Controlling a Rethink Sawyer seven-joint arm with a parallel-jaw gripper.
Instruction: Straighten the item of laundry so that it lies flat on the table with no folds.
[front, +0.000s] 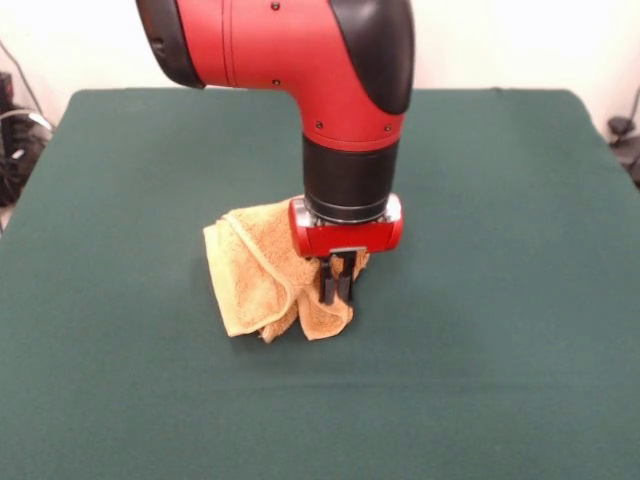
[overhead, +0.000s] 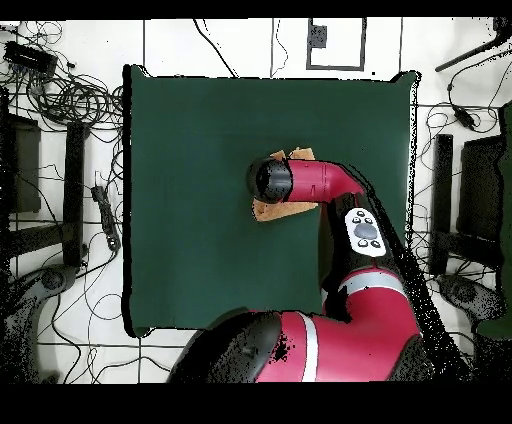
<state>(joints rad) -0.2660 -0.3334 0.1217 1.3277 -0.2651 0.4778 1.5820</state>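
My gripper (front: 340, 283) points straight down, fingers close together against the bunched orange towel (front: 262, 285) — folded over itself on the green table (front: 500, 300).

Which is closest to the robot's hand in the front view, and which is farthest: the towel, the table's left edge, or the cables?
1. Towel: bunched up right at the hand, on its left.
2. Table's left edge: far off to the left.
3. Cables: past that edge, off the table.
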